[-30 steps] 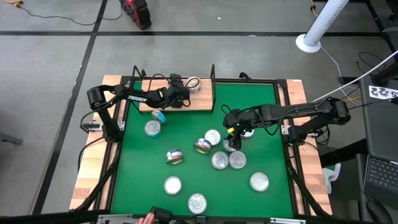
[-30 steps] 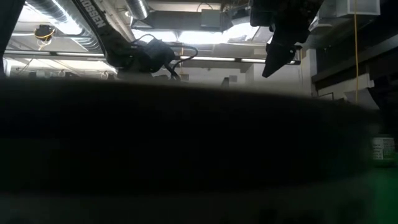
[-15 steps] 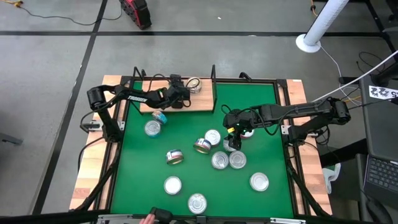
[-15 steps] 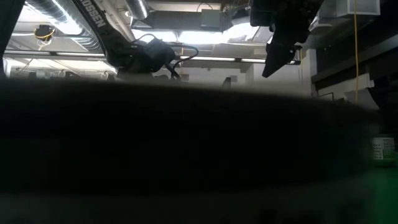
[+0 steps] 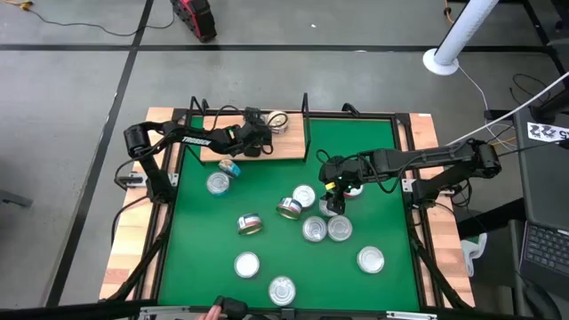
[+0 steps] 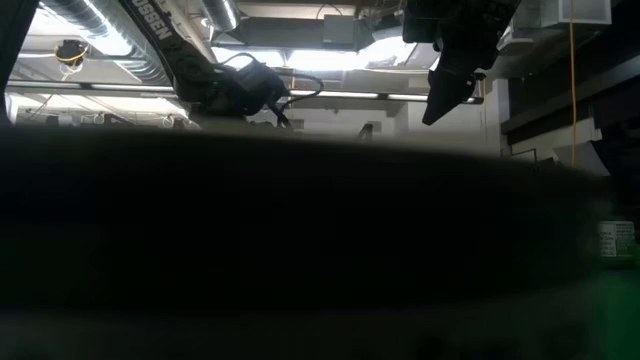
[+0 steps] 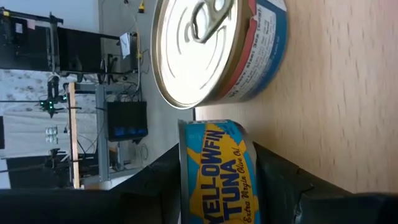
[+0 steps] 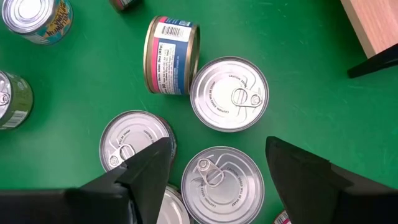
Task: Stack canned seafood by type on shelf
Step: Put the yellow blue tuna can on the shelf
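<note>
Tins are lying scattered over the green mat (image 5: 373,178) in the middle and lower part of the high view, while the left gripper (image 5: 260,138) is reaching over the shelf (image 5: 289,147) at upper centre beside a tin (image 5: 278,121) standing there, and the right gripper (image 5: 331,191) is hovering right of centre. Left wrist view: the jaws are clamping a blue yellowfin tuna tin (image 7: 214,171) at bottom centre, on edge beside a red-banded tin (image 7: 217,50), a different type, so it should probably be going down clear of it. Right wrist view: open jaws are straddling a silver-lidded tin (image 8: 221,183) at bottom centre, so centring before closing seems wise.

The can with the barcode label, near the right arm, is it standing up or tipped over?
Tipped over. The barcode can lies on its side on the green mat, label facing up, while neighbouring cans show their lids.
</note>
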`<state>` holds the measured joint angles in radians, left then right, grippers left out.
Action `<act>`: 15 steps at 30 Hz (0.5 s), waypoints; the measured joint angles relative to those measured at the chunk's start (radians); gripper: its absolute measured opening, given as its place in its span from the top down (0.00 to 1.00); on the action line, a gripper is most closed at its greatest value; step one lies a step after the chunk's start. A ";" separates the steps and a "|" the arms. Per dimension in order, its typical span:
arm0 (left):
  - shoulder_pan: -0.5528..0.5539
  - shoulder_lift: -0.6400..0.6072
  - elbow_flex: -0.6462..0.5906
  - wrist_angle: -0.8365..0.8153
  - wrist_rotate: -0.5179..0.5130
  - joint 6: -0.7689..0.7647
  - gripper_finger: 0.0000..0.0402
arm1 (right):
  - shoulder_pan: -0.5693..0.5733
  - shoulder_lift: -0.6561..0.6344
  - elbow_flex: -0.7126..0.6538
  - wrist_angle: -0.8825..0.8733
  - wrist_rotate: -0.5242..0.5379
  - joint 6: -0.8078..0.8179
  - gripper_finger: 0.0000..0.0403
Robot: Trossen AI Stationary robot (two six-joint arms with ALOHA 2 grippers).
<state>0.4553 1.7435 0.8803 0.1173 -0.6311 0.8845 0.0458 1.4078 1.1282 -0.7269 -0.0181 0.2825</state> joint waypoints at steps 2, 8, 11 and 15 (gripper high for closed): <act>0.000 0.000 0.000 -0.001 -0.001 0.000 0.61 | 0.000 0.000 0.000 0.000 0.000 0.000 0.35; 0.000 0.000 0.000 -0.008 -0.009 -0.050 0.61 | 0.000 0.000 0.000 0.000 0.000 0.000 0.35; -0.004 -0.001 0.000 -0.002 -0.008 -0.010 0.61 | 0.000 0.000 0.000 0.000 0.000 0.000 0.35; -0.005 -0.001 0.000 -0.002 -0.007 -0.008 0.61 | 0.000 0.000 0.000 0.000 0.000 0.000 0.35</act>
<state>0.4506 1.7428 0.8803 0.1156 -0.6382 0.8765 0.0456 1.4078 1.1282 -0.7269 -0.0181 0.2825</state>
